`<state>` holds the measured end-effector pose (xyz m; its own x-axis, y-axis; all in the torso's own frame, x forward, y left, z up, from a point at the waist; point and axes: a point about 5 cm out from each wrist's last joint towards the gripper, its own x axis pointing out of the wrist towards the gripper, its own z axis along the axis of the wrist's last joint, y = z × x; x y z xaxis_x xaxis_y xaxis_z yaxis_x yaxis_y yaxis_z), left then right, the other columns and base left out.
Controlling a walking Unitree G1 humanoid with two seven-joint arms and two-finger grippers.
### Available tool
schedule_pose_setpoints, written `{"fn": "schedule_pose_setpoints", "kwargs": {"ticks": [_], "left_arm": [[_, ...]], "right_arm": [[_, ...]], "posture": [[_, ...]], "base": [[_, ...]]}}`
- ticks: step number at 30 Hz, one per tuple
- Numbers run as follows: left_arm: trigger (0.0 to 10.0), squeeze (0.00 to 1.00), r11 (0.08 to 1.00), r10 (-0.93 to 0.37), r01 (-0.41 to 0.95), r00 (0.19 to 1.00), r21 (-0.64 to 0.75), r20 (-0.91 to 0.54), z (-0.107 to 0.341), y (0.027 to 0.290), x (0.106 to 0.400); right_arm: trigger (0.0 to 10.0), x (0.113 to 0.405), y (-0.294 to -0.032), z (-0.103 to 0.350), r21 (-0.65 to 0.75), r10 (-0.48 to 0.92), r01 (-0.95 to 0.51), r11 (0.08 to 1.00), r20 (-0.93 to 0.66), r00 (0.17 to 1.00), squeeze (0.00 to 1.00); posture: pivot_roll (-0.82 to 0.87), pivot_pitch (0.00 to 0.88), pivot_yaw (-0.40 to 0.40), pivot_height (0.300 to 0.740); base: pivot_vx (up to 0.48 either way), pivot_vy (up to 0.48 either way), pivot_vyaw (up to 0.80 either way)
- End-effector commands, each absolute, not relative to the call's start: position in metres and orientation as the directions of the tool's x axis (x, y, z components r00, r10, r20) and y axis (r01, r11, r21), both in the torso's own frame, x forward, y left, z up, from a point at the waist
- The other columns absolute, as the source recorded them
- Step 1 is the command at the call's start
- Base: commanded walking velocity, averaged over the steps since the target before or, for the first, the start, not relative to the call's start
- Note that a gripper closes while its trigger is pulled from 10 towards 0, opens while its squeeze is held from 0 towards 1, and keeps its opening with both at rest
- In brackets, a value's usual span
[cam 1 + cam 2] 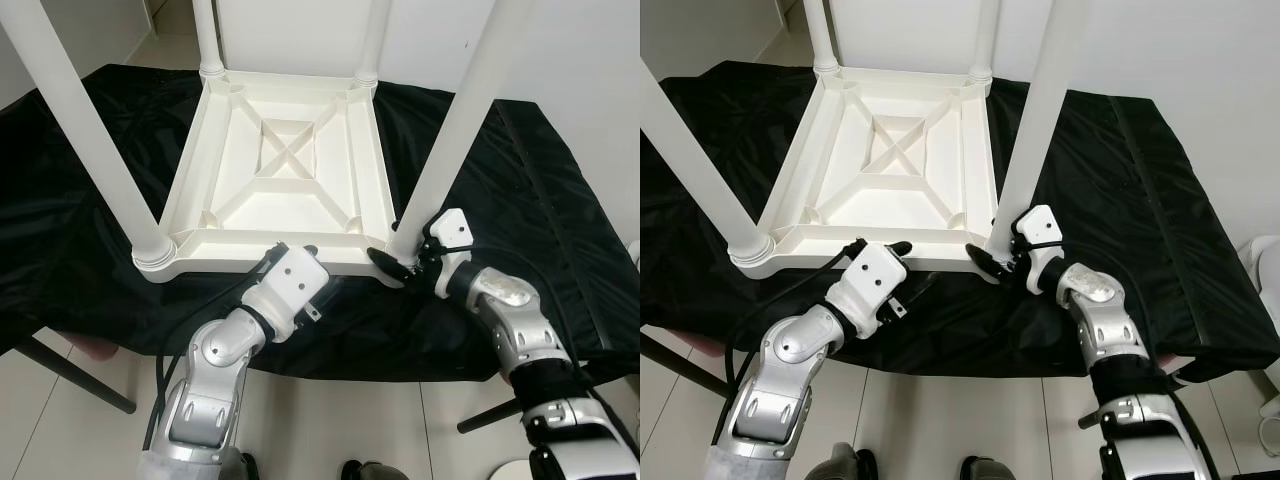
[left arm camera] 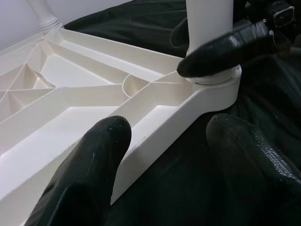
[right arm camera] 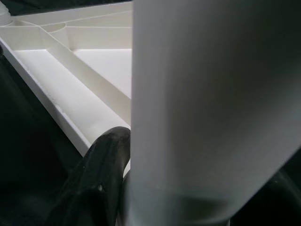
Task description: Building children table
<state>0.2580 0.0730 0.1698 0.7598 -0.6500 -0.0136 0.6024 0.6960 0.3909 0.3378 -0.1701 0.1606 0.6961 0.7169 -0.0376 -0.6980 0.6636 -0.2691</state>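
I have the white children's table lying upside down on a black cloth, its ribbed underside facing up and four white legs standing from its corners.

My right gripper is at the near right corner, clasped around the base of the leg that rises there. In the right wrist view the leg fills the space directly ahead of the camera, with one black finger pressed against its lower end just above the corner socket. From the left wrist view I see a finger of the right gripper lying across the leg where it meets the round socket.

My left gripper sits at the near edge of the table, between the two near corners. Its fingers are spread apart and grasp nothing: one finger lies over the table's rim, the other is outside it over the cloth, with the rim running between them.

The near left leg stands in its socket well to the left of that gripper. The two far legs rise at the far corners, beyond both grippers.
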Motion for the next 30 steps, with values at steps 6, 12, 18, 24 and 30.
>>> {"fn": "schedule_pose_setpoints", "kwargs": {"ticks": [6,12,18,24,30], "left_arm": [[10.0,0.00,0.703,-0.645,0.594,0.764,0.392,0.000,0.172,0.072,0.256],[10.0,0.00,0.700,-0.647,0.597,0.762,0.393,-0.005,0.171,0.071,0.255],[10.0,0.00,0.699,-0.648,0.598,0.762,0.393,-0.006,0.171,0.070,0.256],[10.0,0.00,0.694,-0.655,0.605,0.756,0.390,-0.006,0.170,0.067,0.255],[10.0,0.00,0.695,-0.654,0.604,0.757,0.391,-0.007,0.170,0.068,0.255]], "right_arm": [[0.0,0.336,-0.171,0.150,-0.253,0.743,-0.731,0.633,-0.067,0.666,0.00],[10.0,0.336,-0.174,0.147,-0.203,0.723,-0.713,0.671,-0.036,0.690,0.00],[10.0,0.334,-0.170,0.145,-0.159,0.669,-0.660,0.734,0.006,0.743,0.00],[10.0,0.330,-0.156,0.141,-0.111,0.469,-0.461,0.881,0.066,0.881,0.00],[10.0,0.317,-0.135,0.138,-0.038,0.365,-0.363,0.931,0.113,0.924,0.00]], "posture": [[-0.07,0.110,-0.013,0.740],[-0.08,0.111,-0.011,0.740],[-0.08,0.114,-0.009,0.740],[-0.09,0.113,-0.011,0.740],[-0.09,0.112,-0.013,0.740]], "base": [[0.000,0.000,0.00],[0.000,0.000,0.00],[0.000,0.000,0.00],[0.000,0.000,0.00],[0.000,0.000,0.00]]}}
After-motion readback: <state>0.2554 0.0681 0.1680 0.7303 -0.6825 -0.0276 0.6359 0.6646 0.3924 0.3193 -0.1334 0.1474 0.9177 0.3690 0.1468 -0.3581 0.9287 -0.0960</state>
